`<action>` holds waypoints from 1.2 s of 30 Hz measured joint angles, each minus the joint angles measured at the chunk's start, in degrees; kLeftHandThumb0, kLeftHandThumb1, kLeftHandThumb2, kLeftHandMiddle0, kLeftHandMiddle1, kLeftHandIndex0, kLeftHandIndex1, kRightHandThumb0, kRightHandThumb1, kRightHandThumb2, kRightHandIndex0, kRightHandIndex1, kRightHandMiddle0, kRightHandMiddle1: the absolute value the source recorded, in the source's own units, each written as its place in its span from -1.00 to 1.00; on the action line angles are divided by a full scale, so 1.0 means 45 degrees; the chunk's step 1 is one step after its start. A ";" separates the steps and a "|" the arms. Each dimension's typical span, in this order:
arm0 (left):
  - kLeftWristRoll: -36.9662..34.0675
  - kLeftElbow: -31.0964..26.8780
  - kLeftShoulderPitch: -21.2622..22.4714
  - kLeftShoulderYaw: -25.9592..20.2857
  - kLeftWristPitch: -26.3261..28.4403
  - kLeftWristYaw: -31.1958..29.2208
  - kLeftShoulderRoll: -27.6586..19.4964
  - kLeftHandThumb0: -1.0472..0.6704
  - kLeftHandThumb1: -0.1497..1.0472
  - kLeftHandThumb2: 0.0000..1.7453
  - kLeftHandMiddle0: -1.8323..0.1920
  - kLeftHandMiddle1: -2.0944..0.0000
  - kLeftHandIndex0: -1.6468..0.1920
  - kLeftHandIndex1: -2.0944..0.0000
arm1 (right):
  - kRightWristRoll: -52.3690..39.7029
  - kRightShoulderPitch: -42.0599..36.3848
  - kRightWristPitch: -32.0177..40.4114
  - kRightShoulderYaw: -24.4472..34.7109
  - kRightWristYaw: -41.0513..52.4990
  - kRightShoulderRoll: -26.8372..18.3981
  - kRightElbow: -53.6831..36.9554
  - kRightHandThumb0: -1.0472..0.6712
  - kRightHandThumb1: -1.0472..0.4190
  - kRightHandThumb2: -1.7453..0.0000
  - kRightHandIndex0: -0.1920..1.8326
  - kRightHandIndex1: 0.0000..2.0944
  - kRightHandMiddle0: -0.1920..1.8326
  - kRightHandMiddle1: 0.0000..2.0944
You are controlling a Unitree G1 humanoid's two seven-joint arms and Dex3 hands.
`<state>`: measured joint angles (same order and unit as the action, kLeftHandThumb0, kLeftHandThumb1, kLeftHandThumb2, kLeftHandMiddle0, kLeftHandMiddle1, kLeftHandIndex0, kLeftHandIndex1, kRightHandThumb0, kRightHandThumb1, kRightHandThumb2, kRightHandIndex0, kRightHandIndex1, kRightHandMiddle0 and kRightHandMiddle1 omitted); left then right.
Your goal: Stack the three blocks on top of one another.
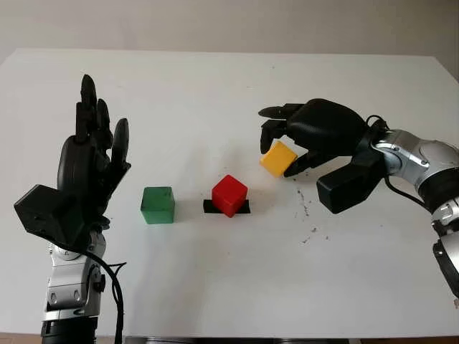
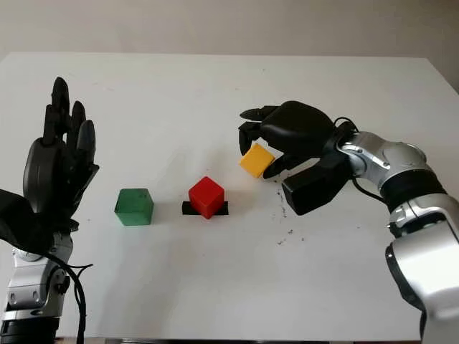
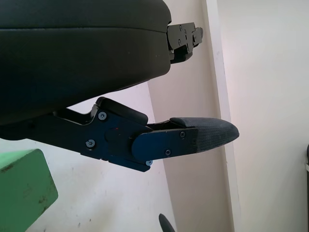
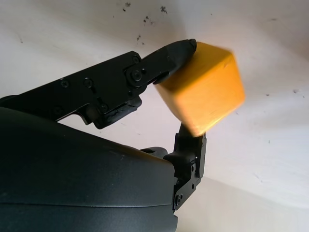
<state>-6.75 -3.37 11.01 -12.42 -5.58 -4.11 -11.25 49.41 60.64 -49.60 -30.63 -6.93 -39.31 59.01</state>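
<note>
The right hand pinches the tilted yellow block in its fingers beside the red block; set down crooked, it could slide off.

Blocks are plain solid colours: yellow block, red block on a small black patch, green block. Bench is white with dark specks; both hands black, arms silver.

No legible text or labels anywhere.
</note>
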 measured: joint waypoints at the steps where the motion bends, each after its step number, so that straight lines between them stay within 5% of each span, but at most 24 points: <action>1: -0.0010 0.0000 0.0000 0.0007 0.0000 -0.0004 0.0000 -0.58 1.00 -0.38 0.96 0.95 0.96 0.96 | -0.0165 0.0057 -0.0001 0.0061 0.0285 0.0000 -0.0028 -0.21 -0.81 0.94 -0.50 -0.95 -0.36 0.18; 8: -0.0053 -0.0038 0.0000 0.0036 0.0000 -0.0057 0.0000 -0.58 1.00 -0.36 0.97 0.95 0.97 0.96 | -0.3773 0.0356 -0.0131 0.1428 0.4318 0.0286 -0.0463 -0.19 -0.82 0.94 -0.53 -0.96 -0.34 0.16; 15: -0.0074 -0.0106 -0.0016 0.0126 0.0000 -0.0015 0.0108 -0.57 1.00 -0.35 0.98 0.95 0.97 0.96 | -0.7154 0.0236 0.1395 0.2540 0.8267 0.1267 -0.2202 -0.26 -0.84 0.93 -0.55 -0.96 -0.34 0.18; 21: 0.0044 -0.0260 -0.0112 0.0125 -0.0001 0.0045 0.0108 -0.57 1.00 -0.34 0.98 0.95 0.98 0.96 | -0.8522 -0.0206 0.1561 0.2976 0.9467 0.1969 -0.2922 -0.27 -0.84 0.94 -0.55 -0.95 -0.40 0.29; 27: 0.0089 -0.0317 -0.0175 0.0128 -0.0001 0.0082 0.0111 -0.57 1.00 -0.34 0.97 0.95 0.97 0.95 | -1.0087 -0.0347 0.3596 0.3677 1.0865 0.2613 -0.3836 -0.27 -0.86 0.93 -0.55 -0.95 -0.43 0.29; 36: 0.0237 -0.0461 -0.0306 0.0127 -0.0005 0.0270 0.0120 -0.56 1.00 -0.33 0.97 0.95 0.97 0.96 | -1.0118 -0.0864 0.5135 0.3756 1.1860 0.3092 -0.4701 -0.26 -0.83 0.94 -0.57 -0.95 -0.41 0.30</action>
<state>-5.68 -5.45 9.63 -11.85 -5.61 -2.89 -10.71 3.88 56.76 -26.49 -13.73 46.44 -25.40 37.85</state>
